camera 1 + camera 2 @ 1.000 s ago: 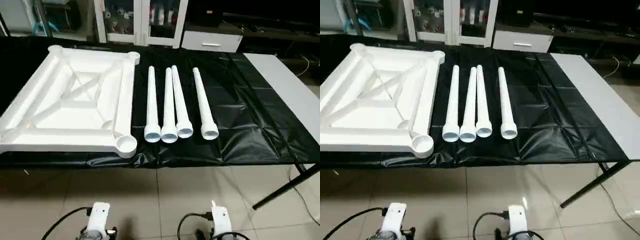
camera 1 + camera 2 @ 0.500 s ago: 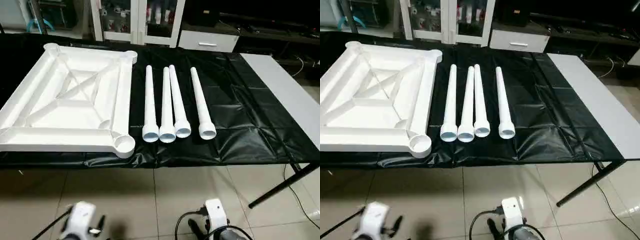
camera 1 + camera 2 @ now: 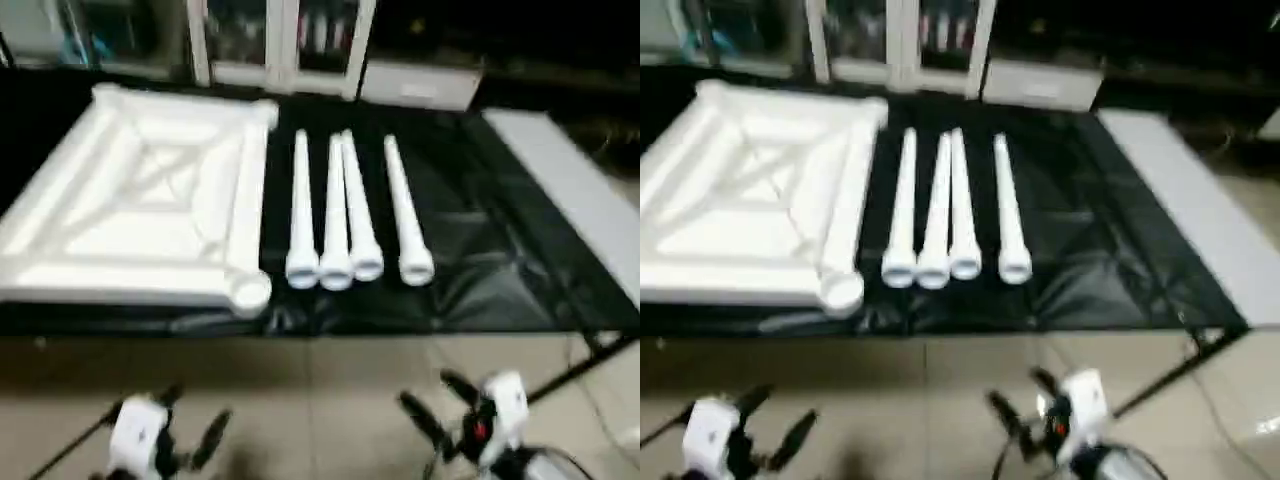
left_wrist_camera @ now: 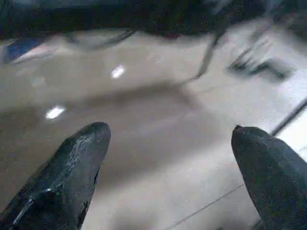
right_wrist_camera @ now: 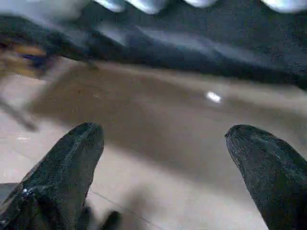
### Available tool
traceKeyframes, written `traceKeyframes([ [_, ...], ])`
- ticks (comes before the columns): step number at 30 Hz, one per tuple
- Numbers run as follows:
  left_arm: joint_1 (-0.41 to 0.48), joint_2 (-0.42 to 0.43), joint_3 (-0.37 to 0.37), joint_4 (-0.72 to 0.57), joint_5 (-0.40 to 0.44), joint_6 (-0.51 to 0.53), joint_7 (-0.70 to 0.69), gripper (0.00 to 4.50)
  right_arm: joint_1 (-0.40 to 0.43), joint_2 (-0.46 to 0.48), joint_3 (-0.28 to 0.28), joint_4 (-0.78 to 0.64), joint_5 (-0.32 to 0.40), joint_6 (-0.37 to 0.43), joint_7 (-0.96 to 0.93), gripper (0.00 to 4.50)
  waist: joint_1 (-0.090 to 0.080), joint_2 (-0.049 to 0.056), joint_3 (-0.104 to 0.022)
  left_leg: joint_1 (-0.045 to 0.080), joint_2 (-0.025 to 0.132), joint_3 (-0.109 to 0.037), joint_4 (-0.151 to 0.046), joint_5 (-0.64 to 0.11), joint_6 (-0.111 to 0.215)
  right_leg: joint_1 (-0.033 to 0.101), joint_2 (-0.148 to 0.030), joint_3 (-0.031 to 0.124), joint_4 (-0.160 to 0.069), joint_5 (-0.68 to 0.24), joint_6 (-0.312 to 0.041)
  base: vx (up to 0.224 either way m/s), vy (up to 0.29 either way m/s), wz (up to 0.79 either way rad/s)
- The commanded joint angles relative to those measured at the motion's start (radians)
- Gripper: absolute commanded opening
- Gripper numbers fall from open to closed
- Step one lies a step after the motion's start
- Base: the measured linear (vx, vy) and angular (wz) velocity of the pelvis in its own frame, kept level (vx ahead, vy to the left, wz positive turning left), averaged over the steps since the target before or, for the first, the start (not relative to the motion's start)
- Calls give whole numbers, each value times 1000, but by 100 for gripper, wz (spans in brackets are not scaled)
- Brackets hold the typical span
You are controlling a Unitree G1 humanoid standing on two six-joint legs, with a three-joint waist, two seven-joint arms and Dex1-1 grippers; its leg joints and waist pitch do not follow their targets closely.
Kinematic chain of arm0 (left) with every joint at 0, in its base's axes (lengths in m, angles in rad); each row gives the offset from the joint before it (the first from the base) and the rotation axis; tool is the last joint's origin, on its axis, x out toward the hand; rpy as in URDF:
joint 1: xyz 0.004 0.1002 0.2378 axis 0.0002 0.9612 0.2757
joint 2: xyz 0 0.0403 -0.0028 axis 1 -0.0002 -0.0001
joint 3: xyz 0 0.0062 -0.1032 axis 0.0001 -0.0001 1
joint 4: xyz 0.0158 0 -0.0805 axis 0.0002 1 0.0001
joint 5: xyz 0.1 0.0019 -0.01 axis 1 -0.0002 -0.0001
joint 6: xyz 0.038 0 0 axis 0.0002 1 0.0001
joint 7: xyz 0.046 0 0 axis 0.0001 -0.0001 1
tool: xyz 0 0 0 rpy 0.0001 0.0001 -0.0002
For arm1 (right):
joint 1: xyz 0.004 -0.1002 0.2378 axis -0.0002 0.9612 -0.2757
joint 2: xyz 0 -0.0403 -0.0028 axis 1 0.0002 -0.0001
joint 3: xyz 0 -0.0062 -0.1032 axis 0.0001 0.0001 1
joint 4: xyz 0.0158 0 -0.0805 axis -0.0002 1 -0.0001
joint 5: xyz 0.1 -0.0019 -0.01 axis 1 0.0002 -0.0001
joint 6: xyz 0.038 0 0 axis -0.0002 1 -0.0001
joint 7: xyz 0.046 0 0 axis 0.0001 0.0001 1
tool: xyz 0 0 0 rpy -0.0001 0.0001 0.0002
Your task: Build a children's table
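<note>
The children's table lies in parts on the black cover. Its white square top rests ribbed side up at the left, with a round socket at the near corner. Several white tapered legs lie side by side to its right, wide ends toward me, one leg a little apart. My left gripper hangs open over the floor, below the table's front edge. My right gripper is open too, low in front of the legs. Both wrist views show wide-spread fingers with nothing between them.
The black-covered work table has free room right of the legs, and a bare grey strip runs along its right side. A black table leg slants down at the right. White cabinets stand behind. Tiled floor lies below my grippers.
Both arms have risen, so the black fingers now show above the white wrists. The right gripper has moved up and to the right. The table parts lie as before.
</note>
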Motion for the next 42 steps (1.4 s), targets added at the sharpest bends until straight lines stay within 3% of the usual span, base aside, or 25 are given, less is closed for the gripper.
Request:
traceKeyframes([
  [1,18,32,31,-71,-52,30,-22,450,31,-54,-17,-122,73,71,44,448,13,12,-10,2,42,-13,-93,-388,36,7,-46,40,-88,-206,-104,0,0,0],
  [6,-36,110,111,-201,-131,109,-11,450,20,-122,-72,-328,211,166,29,448,17,20,-15,10,35,-12,-89,-343,16,-4,-41,34,-81,-181,-90,0,0,0],
  [10,-208,134,202,-296,-206,222,75,450,-174,-56,-152,-385,290,232,-133,448,15,16,-21,14,29,-9,-83,-296,-8,-3,-37,30,-71,-122,-97,0,0,0],
  [13,-400,107,196,-316,-220,339,212,450,-319,-1,-161,-362,211,237,-277,448,11,24,-27,20,18,-7,-77,-247,-56,-5,-32,24,-56,-82,-102,0,0,0],
  [16,-593,-25,132,-239,-83,320,359,450,-433,61,-137,-275,26,192,-411,448,7,17,-32,18,16,-3,-74,-203,-82,2,-31,23,-55,-43,-88,0,0,0],
  [17,-673,-112,106,-170,-15,288,438,450,-477,88,-122,-212,-46,182,-476,448,6,22,-41,16,11,-2,-65,-104,-99,6,-31,23,-48,59,-83,0,0,0],
  [18,-678,-115,104,-165,-13,293,442,450,-481,91,-122,-206,-45,186,-483,448,6,16,-43,15,10,0,-62,-95,-101,9,-32,23,-49,73,-82,0,0,0],
  [20,-737,-163,56,-74,17,360,472,450,-533,127,-127,-117,-44,250,-590,448,8,26,-54,10,1,-5,-55,-45,-110,17,-27,21,-37,160,-61,0,0,0],
  [23,-756,-191,19,13,22,365,469,450,-551,169,-127,-78,-40,252,-643,448,-7,24,-63,3,-4,-7,-48,-20,-107,29,-26,19,-31,240,-75,0,0,0],
  [24,-749,-177,-3,36,73,336,484,450,-552,163,-105,-75,-72,248,-646,448,-6,42,-66,0,-6,-9,-45,4,-103,29,-25,18,-27,277,-81,0,0,0],
  [26,-724,-145,-26,40,133,331,505,450,-546,147,-59,-62,-120,244,-624,448,-12,17,-69,-9,-10,-6,-35,92,-69,42,-18,18,-22,404,-79,0,0,0],
  [27,-717,-142,-28,37,156,334,504,450,-544,154,-47,-46,-147,240,-616,448,-14,26,-66,-11,-8,-7,-36,93,-58,39,-21,19,-20,409,-84,0,0,0],
  [28,-712,-144,-16,31,173,340,515,450,-542,161,-33,-27,-172,233,-613,448,-16,15,-65,-11,-5,-5,-36,83,-52,38,-23,19,-22,396,-89,0,0,0],
  [30,-711,-139,6,15,209,377,563,450,-539,166,-17,-12,-189,227,-601,448,-14,28,-62,-4,2,-5,-39,32,-49,29,-26,21,-25,329,-109,0,0,0],
  [31,-710,-131,13,8,220,391,577,450,-539,166,-11,-13,-188,229,-597,448,-12,-3,-57,-6,4,-5,-43,3,-40,34,-27,21,-29,274,-115,0,0,0],
  [32,-698,-126,17,-12,225,382,576,450,-539,160,-6,-11,-182,226,-590,448,-3,-16,-52,-42,-12,-31,-52,-6,17,59,-43,-8,-31,239,-104,-55,-22,10],
  [33,-689,-124,19,-24,226,371,571,450,-541,157,-3,-8,-179,223,-587,448,-5,7,-53,-37,-11,-46,-54,-30,75,58,-55,-27,-43,160,-84,-55,-22,10],
  [34,-673,-123,20,-48,231,376,576,450,-544,158,-7,1,-165,221,-581,448,-1,8,-53,-51,-22,-62,-47,-8,125,67,-66,-47,-45,179,-90,-56,-21,36],
  [35,-662,-123,21,-64,235,381,581,450,-547,160,-11,8,-155,220,-577,448,-6,27,-50,-47,-26,-79,-43,28,194,65,-62,-75,-54,178,-124,4,1,59],
  [37,-627,-124,12,-119,237,396,584,450,-549,153,-15,9,-152,212,-566,448,-13,34,-48,-55,-37,-106,-35,81,265,78,-60,-102,-57,150,-182,6,9,60],
  [38,-616,-133,5,-139,240,406,584,450,-551,149,-22,7,-161,208,-555,448,-4,64,-37,-46,-39,-119,-49,-43,260,84,-56,-125,-64,-15,-204,-27,32,53],
  [39,-616,-135,5,-138,240,405,584,450,-551,151,-24,7,-162,207,-555,448,-7,57,-27,-59,-40,-132,-66,-213,211,109,-63,-132,-80,-204,-197,-27,32,53],
  [40,-625,-145,1,-121,244,399,582,450,-553,159,-37,9,-167,198,-558,448,1,60,-20,-54,-43,-127,-73,-328,166,111,-67,-135,-95,-320,-191,-24,23,58],
  [41,-646,-161,-6,-77,246,387,582,450,-555,166,-51,16,-174,187,-565,448,4,70,-10,-35,-42,-121,-80,-505,88,110,-77,-135,-119,-484,-182,-13,1,78],
  [42,-657,-169,-12,-47,245,372,579,450,-549,169,-58,16,-177,178,-574,448,8,68,-8,-29,-41,-117,-78,-551,65,114,-83,-135,-128,-537,-184,-13,1,78],
])
